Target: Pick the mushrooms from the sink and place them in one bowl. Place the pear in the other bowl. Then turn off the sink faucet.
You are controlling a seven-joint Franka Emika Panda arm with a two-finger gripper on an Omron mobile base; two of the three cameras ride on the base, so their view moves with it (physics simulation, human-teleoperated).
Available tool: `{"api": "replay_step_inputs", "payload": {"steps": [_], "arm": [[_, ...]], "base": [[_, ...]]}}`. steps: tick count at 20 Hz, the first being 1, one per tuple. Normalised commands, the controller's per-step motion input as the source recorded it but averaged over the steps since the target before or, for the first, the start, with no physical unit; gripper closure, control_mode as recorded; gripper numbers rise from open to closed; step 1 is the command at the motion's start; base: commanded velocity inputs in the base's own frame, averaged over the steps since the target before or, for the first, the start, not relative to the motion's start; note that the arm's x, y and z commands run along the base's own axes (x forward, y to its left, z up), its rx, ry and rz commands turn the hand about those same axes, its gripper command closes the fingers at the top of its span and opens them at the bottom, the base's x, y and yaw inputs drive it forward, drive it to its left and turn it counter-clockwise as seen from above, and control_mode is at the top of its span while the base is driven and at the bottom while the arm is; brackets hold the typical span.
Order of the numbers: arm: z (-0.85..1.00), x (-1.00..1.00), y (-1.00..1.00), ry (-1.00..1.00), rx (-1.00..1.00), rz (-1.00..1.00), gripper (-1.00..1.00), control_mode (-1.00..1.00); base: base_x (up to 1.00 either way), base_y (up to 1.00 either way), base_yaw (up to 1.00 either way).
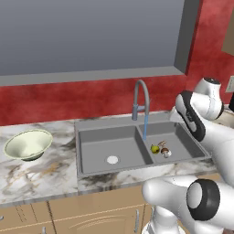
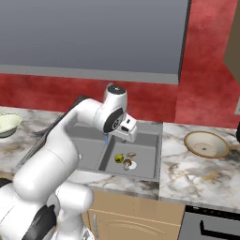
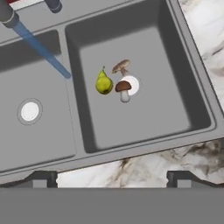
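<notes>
The two-finger gripper (image 3: 112,179) is hanging wide open and empty, its dark tips showing at the bottom of the hand view. The two brown-capped, pale-stemmed mushrooms (image 3: 123,81) are lying above it, just right of centre, in the right basin of the grey metal double sink (image 3: 192,100). One is lying partly over the white drain. The small yellow-green pear (image 3: 103,82) is sitting just left of them, nearly touching, so a straight descent looks likely.

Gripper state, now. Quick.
Gripper: open and holding nothing, above the sink, with the pear and the mushrooms lying in the basin below it.
</notes>
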Motion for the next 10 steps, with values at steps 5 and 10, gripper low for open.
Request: {"api": "replay_step_inputs", "payload": {"steps": [5, 10], "arm": [[-0.37, 0.33, -0.10, 0.05, 0.02, 0.00, -1.00, -1.00], [-0.45, 0.31, 0.00, 0.08, 0.00, 0.01, -1.00, -1.00]], "base": [[0.00, 0.00, 0.00], [0.00, 0.00, 0.00]]}}
